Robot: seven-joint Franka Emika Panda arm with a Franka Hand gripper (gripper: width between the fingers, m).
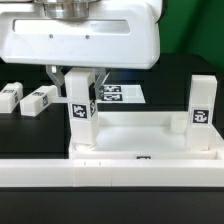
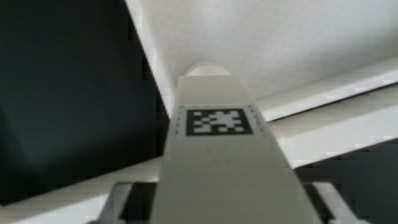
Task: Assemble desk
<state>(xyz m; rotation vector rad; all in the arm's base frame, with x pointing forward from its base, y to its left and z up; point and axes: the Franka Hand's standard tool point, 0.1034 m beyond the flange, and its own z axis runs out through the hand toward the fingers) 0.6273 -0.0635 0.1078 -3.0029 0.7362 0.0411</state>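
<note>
Exterior view: fingers (image 1: 62,85) clamp an upright leg (image 1: 82,115) at the desk panel (image 1: 150,135) corner, its foot hidden there.

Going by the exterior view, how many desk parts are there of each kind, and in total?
Upright legs: 2
Legs lying flat: 2
Panel: 1
Total: 5

Downward-pointing gripper (image 1: 82,90), both fingers tight on a leg (image 1: 82,118)
</note>
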